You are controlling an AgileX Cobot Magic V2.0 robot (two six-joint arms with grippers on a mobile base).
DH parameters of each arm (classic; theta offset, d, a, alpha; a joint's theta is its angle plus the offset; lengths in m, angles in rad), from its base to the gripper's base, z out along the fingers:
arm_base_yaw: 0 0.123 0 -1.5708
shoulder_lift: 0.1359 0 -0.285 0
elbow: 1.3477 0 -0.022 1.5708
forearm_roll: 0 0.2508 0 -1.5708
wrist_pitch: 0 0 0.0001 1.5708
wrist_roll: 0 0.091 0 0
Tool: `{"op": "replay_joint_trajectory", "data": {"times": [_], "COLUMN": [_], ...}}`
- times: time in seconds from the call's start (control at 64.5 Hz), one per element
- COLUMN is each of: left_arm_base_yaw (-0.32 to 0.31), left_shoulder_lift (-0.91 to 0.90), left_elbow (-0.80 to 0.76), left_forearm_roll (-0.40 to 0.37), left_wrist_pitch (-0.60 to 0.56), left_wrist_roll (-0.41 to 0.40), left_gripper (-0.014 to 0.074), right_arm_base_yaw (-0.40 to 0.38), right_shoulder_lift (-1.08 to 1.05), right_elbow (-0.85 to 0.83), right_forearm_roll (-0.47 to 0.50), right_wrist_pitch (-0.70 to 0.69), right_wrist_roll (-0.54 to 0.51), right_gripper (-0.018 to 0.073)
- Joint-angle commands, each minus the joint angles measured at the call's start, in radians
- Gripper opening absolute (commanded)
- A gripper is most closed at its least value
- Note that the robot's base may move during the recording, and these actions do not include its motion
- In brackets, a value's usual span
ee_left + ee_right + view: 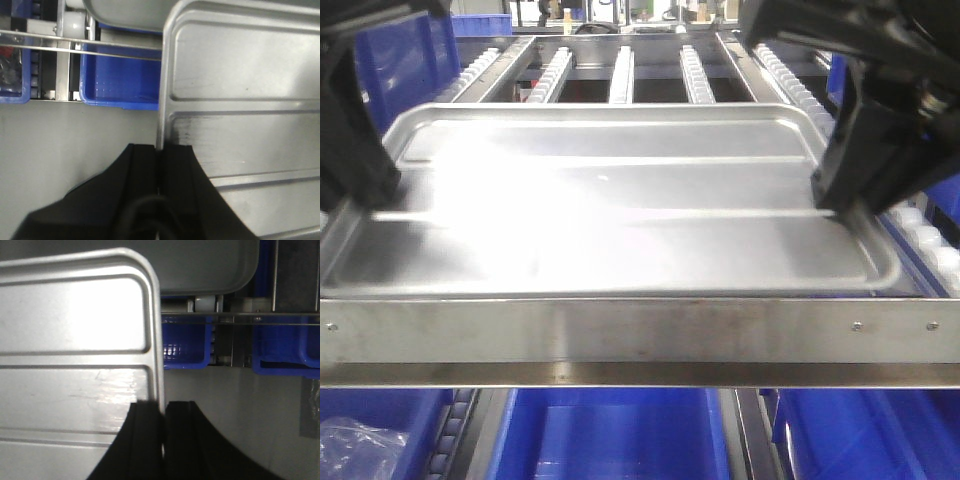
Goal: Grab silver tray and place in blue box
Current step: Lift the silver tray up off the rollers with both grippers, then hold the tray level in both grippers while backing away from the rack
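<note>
The roller rack fills the scene, its lanes running away to the far side behind a steel front rail that crosses the near edge. The silver tray lies level just behind that rail and takes up nearly the whole width between my arms, ridges running left to right. I cannot tell whether it rests on the rollers or hangs clear of them.

The blue box sits on the lower level, near and centred, under the tray. My left wrist view also shows it, open side up, past the tray's left rim. More blue bins stand beside it on the lower left and lower right. The left one holds a crumpled clear plastic bag.

My left gripper is clamped on the tray's left rim, and up close the thin edge runs straight in between the two black fingers. My right gripper is clamped on the right rim the same way, with one finger above the tray and one outside its edge.
</note>
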Motion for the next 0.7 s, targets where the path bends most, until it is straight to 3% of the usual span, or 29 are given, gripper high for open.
{"op": "replay_joint_trajectory", "data": {"times": [0.0, 0.682], "left_arm_base_yaw": [-0.014, -0.018], "left_shoulder_lift": [-0.027, -0.027], "left_elbow": [-0.014, -0.014], "left_forearm_roll": [0.084, 0.125], "left_wrist_pitch": [0.061, 0.051], "left_wrist_roll": [-0.023, 0.019], "left_gripper": [-0.0097, -0.0098], "right_arm_base_yaw": [0.018, 0.030], "right_shoulder_lift": [-0.029, -0.029], "right_elbow": [-0.015, -0.015], "right_forearm_roll": [-0.132, -0.132], "right_wrist_pitch": [0.082, 0.067], "right_wrist_roll": [0.051, 0.072], "right_gripper": [0.0060, 0.0060]}}
